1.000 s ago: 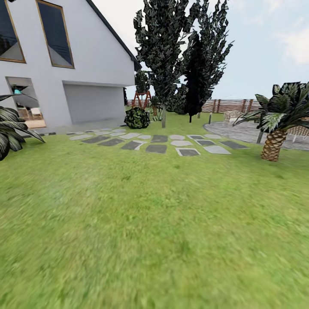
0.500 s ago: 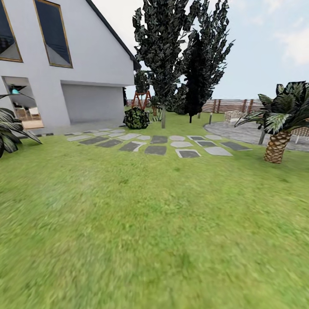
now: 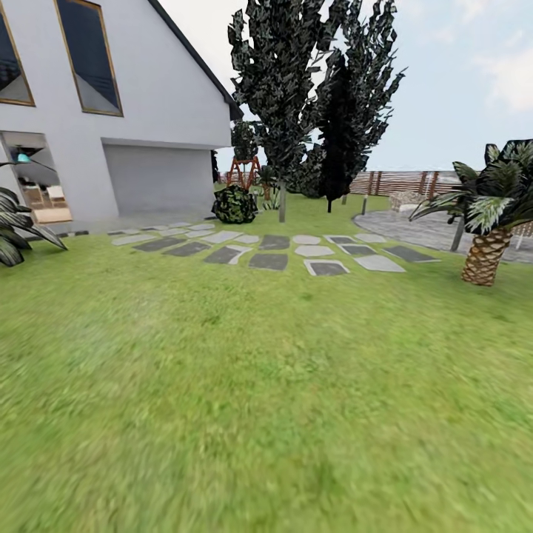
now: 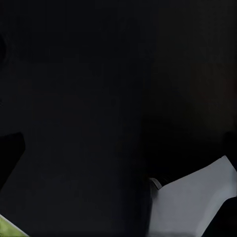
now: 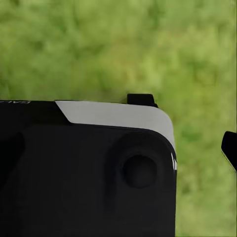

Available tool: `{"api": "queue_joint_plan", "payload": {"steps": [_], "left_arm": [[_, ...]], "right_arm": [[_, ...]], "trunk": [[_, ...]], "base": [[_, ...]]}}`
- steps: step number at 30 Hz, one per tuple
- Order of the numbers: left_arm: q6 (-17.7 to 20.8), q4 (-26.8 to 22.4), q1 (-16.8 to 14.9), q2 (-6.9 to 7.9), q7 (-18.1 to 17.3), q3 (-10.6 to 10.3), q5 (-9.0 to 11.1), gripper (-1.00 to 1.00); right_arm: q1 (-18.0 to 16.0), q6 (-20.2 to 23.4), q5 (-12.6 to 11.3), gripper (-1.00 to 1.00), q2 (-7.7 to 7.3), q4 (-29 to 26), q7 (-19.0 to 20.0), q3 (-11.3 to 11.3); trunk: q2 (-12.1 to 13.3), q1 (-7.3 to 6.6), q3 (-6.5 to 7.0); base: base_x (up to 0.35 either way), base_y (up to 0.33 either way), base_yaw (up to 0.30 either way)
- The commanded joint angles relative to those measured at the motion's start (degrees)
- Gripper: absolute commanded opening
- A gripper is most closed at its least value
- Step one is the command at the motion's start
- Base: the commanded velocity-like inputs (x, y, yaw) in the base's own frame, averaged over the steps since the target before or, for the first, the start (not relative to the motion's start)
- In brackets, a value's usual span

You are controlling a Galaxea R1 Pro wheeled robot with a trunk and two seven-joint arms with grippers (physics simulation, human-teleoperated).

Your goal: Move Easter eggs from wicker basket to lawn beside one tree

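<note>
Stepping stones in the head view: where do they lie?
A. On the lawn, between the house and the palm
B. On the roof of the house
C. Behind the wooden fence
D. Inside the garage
A. The stepping stones lie flat on the lawn, with the house to one side and the palm to the other.

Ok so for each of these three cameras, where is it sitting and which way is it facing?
Head view: on the robot's head, facing forward across the mottled green lawn to grey stepping stones, the white gabled house and a scaly-trunked palm.
Left wrist view: on the left arm, blocked by dark robot body.
Right wrist view: on the right arm, facing down at grass past black housing.
Head and right wrist views share the lawn.
</note>
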Motion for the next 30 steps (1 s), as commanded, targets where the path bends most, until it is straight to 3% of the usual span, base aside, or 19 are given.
{"api": "queue_joint_plan", "payload": {"steps": [1, 20, 24, 26, 28, 30], "left_arm": [[0.1, -0.1, 0.0, -0.01, -0.1, 0.0, 0.0, 1.0], [0.1, -0.1, 0.0, 0.09, 0.1, 0.1, 0.0, 1.0], [0.1, -0.1, 0.0, 0.35, 0.1, 0.8, 0.9, 1.0], [0.1, -0.1, 0.0, 1.43, 0.1, 1.0, 1.4, 1.0], [0.0, -0.2, 0.0, 3.74, 0.2, 1.0, 1.6, 1.0], [-0.1, -0.2, 0.0, 5.06, 0.1, 1.0, 1.6, 1.0]], "right_arm": [[0.0, -0.2, 0.0, 1.0, 0.0, 0.1, 0.0, 0.0], [0.0, -0.2, 0.0, 1.0, 0.0, 0.0, 0.0, 0.0], [0.0, -0.3, 0.1, 1.0, -0.08, 0.0, 0.0, 0.1], [0.0, -0.2, 0.1, 1.0, -0.04, 0.0, 0.0, 0.1], [0.0, -0.2, 0.1, 1.0, -0.06, 0.0, 0.0, 0.1], [0.0, -0.2, 0.1, 1.0, -0.03, 0.0, 0.0, 0.1]], "trunk": [[0.0, 0.03, -0.05], [0.0, 0.03, -0.05], [0.0, 0.03, -0.05], [0.0, 0.03, -0.05], [0.0, 0.03, -0.05], [0.0, 0.03, -0.05]], "base": [[0.331, 0.0, 0.0], [0.331, 0.0, 0.0], [0.331, 0.0, 0.0], [0.331, 0.0, 0.0], [0.331, 0.0, 0.0], [0.331, -0.003, 0.0]]}}
